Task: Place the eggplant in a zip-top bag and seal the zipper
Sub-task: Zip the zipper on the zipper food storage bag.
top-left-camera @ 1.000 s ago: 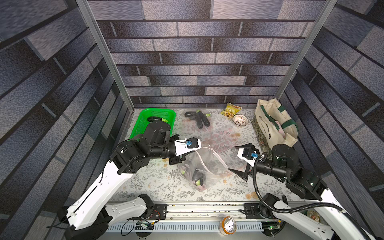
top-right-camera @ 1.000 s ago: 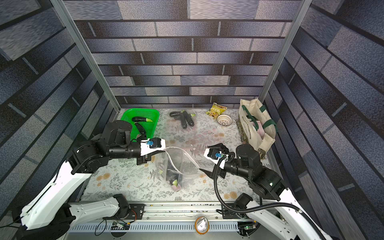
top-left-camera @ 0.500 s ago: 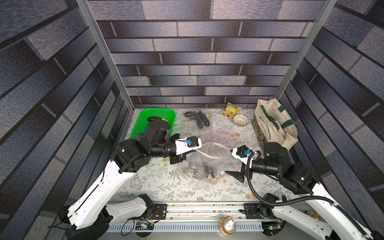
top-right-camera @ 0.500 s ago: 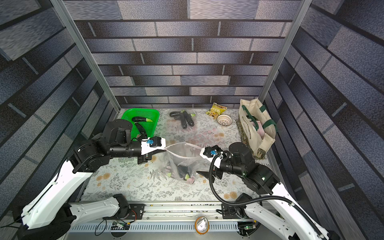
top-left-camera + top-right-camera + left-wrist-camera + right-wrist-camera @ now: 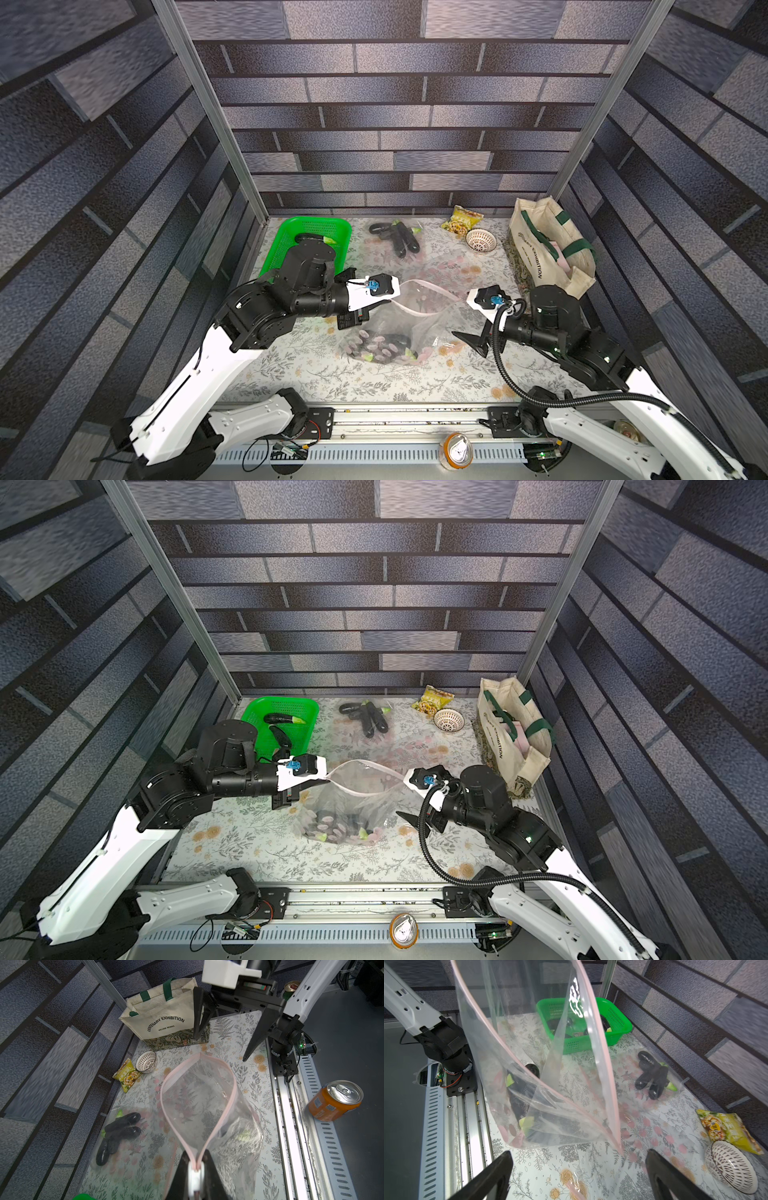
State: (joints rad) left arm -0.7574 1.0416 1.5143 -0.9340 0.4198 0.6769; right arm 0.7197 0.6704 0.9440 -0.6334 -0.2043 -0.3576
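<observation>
Left gripper (image 5: pixel 195 1164): jaws clamped on one end of the zipper (image 5: pixel 161 1095) and holding that corner of the bag (image 5: pixel 411 316) up off the tabletop (image 5: pixel 291 374). Bag mouth gapes wide, the pink tracks bowed apart and unsealed along the whole length. Eggplant (image 5: pixel 382 347) sits inside at the bottom of the bag, lying on the tabletop between the two arms; two green stems show through the plastic in the right wrist view. Right gripper (image 5: pixel 579 1154): jaws wide apart, holding nothing, level with the bag's free corner. That zipper end sits between the jaws, nearer one finger; can't tell if it touches. Behind the left arm, a green basket (image 5: pixel 320 228) holds loose eggplants (image 5: pixel 278 719). At the back centre, a second bag (image 5: pixel 675 1078) has more eggplants in it. Back right: snack packet (image 5: pixel 461 218), small bowl (image 5: pixel 481 241) and tote (image 5: pixel 544 249). Orange can (image 5: pixel 457 446) stands by the front rail.
</observation>
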